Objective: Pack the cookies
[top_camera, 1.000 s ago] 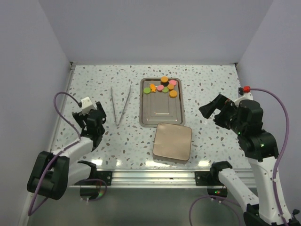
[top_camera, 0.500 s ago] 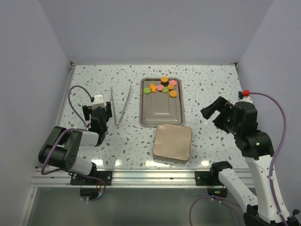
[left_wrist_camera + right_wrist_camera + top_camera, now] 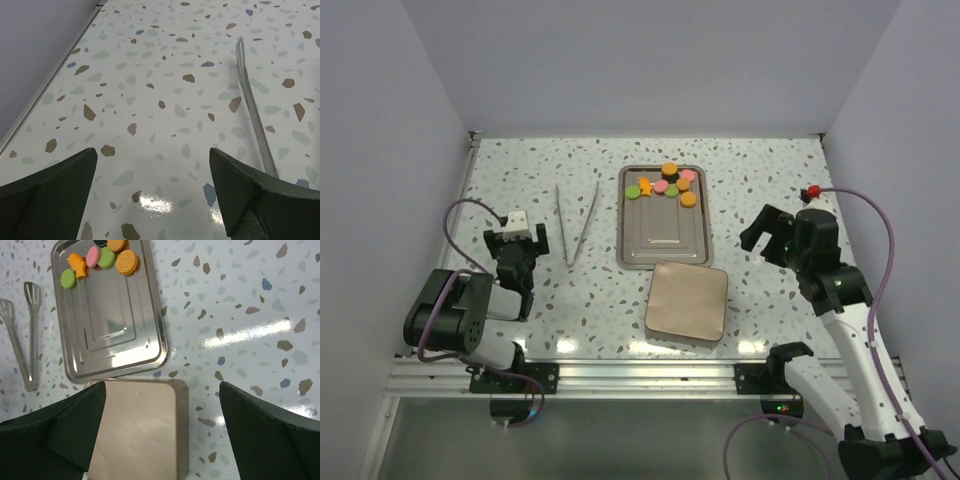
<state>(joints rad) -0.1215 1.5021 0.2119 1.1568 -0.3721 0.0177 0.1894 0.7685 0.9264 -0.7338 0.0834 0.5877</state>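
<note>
The cookies (image 3: 667, 184) lie in a loose cluster at the far end of a shallow metal tray (image 3: 660, 240); they are orange, green, pink and dark. The right wrist view shows several of these cookies (image 3: 100, 259) on the tray (image 3: 112, 320). My right gripper (image 3: 763, 236) hovers right of the tray, open and empty (image 3: 162, 405), above the table beside a copper-coloured tin (image 3: 137, 430). My left gripper (image 3: 517, 243) is low at the left, open with nothing between its fingers (image 3: 152, 175), just left of the metal tongs (image 3: 252, 110).
The tongs (image 3: 575, 222) lie in a V shape left of the tray. The copper tin (image 3: 686, 301) sits upside down or closed in front of the tray's near edge. Grey walls enclose the speckled table on three sides.
The left arm has folded back toward its base, its gripper staying low near the tongs. The right gripper has come down closer to the table. Both stayed open.
</note>
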